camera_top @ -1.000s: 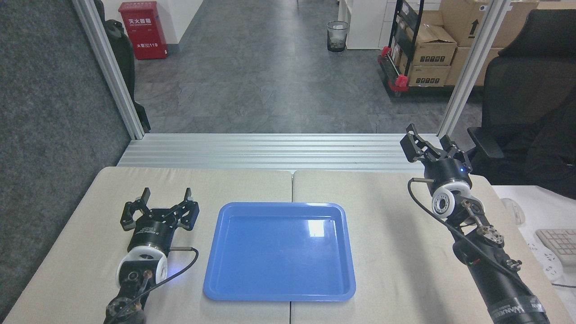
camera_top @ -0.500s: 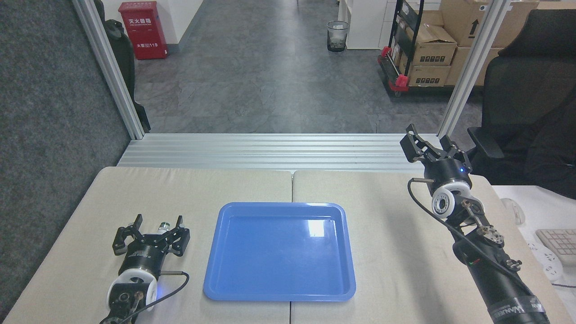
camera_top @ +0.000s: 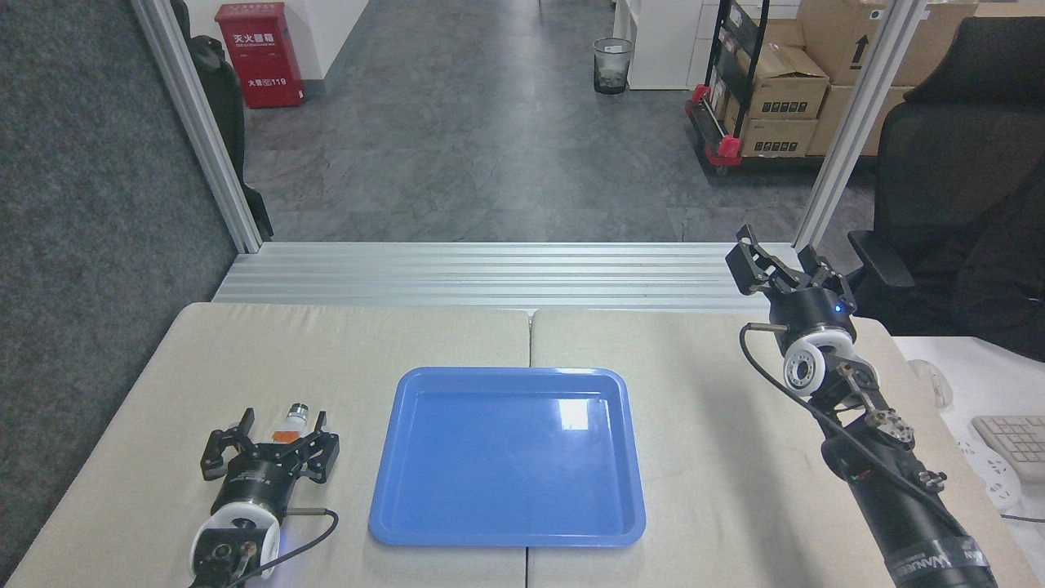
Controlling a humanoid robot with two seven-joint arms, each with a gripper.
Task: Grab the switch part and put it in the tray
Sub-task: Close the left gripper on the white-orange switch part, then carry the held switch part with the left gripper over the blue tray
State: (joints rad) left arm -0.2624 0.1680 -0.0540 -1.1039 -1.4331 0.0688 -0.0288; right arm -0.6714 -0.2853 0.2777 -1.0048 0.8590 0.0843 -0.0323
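Left pincer (camera_top: 282, 425) nearer, table (camera_top: 735, 457) beige.

Grey stone-look floor (camera_top: 490, 139) beyond the table; red cabinet (camera_top: 259, 54) far left; wire waste bin (camera_top: 612, 65) mid-corridor; cardboard boxes (camera_top: 780, 94) on a rack at right; black office chair (camera_top: 955, 163) far right; aluminium frame posts (camera_top: 196, 122) either side

Switch part (camera_top: 293, 421): small, white body, orange section, dark green tip pointing away, lying on counter (camera_top: 408, 343) just left of tray. Tray (camera_top: 506, 535): large glossy blue rectangle, flat, centre of counter.
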